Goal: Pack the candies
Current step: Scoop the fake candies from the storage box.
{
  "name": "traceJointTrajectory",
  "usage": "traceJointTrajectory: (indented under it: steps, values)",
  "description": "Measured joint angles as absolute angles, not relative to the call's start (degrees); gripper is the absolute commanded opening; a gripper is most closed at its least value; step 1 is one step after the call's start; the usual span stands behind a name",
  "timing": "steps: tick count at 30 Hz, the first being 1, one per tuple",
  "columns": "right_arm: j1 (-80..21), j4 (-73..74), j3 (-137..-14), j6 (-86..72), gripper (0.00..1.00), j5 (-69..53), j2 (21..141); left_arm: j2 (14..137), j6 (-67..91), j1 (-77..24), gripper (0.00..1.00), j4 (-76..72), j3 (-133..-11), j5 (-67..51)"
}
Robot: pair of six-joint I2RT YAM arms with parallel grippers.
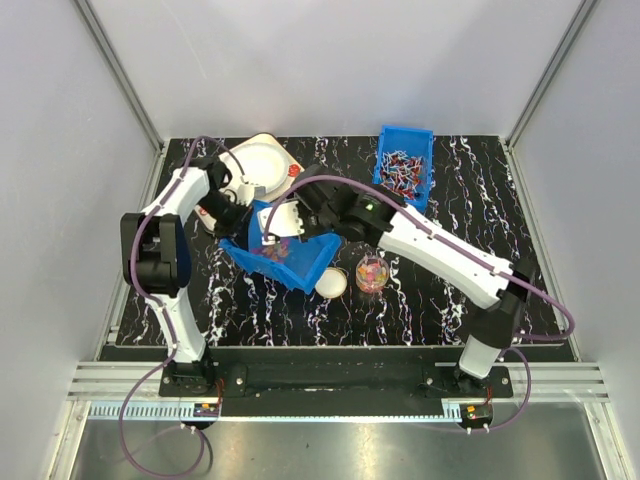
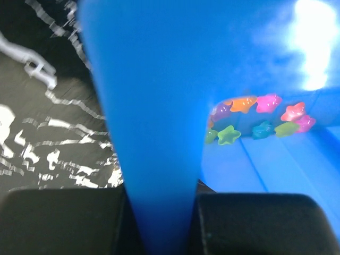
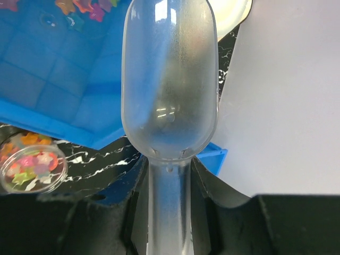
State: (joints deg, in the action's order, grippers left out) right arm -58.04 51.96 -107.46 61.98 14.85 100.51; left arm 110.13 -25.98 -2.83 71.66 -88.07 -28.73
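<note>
Left arm: up from its base, elbow folded high, wrist swung in toward the blue bin [image 1: 300, 268]
Left gripper [image 2: 162, 223]: clamped hard on the bin's wall, one finger on each side, and the bin sits tilted
Right arm: stretched long and high from the right, across the table [image 1: 480, 200], with its wrist over the bin
Right gripper [image 3: 169, 202]: closed round the handle of the clear scoop [image 3: 170, 79], bowl pointing ahead above the bin's rim
Candies [image 2: 268, 102]: a bright cluster on the bin floor against a wall, more in the small jar [image 1: 371, 272] just beside the bin
Lid [image 1: 331, 283]: flat on the table, between bin and jar
</note>
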Motion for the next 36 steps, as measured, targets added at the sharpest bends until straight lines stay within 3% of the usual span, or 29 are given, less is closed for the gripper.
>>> traceJointTrajectory:
  steps: [10,36]
  values:
    - [-57.7,57.5,-105.6,63.2,0.00,15.9,98.3,111.4,-24.5,-4.3,0.00,73.9,-90.2,-26.3]
    - [-60.8,61.1,-106.0,64.7,0.00,21.3,117.1,108.7,-12.8,-7.8,0.00,68.9,-88.5,-13.8]
